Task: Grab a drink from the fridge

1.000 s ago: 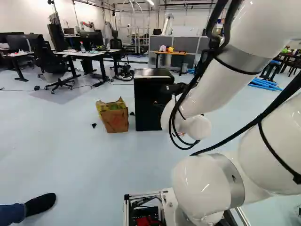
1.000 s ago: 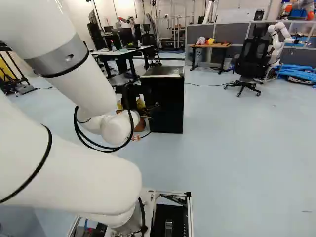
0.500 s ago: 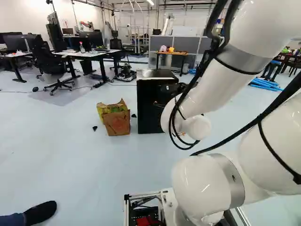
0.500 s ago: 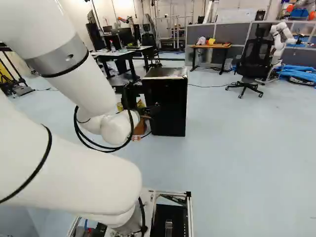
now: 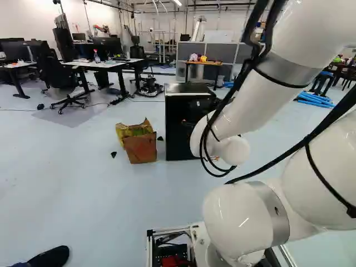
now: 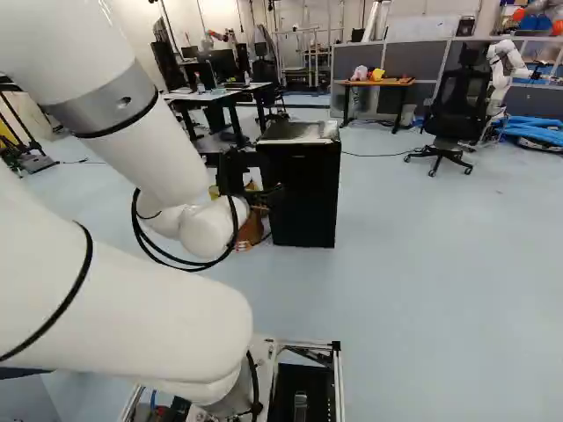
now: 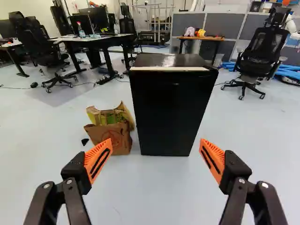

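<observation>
The brown bag (image 7: 123, 146) beside the fridge (image 7: 173, 110) bears 1 red print (image 7: 111, 138).

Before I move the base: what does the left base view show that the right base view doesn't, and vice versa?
Only left base view: a person's dark shoe in the near corner, and a small black scrap on the floor beside the paper bag.
Only right base view: another robot, a white arm standing at the far right.
Both: the black fridge, the paper bag, partly covered in the right base view, and our own white arm.
</observation>
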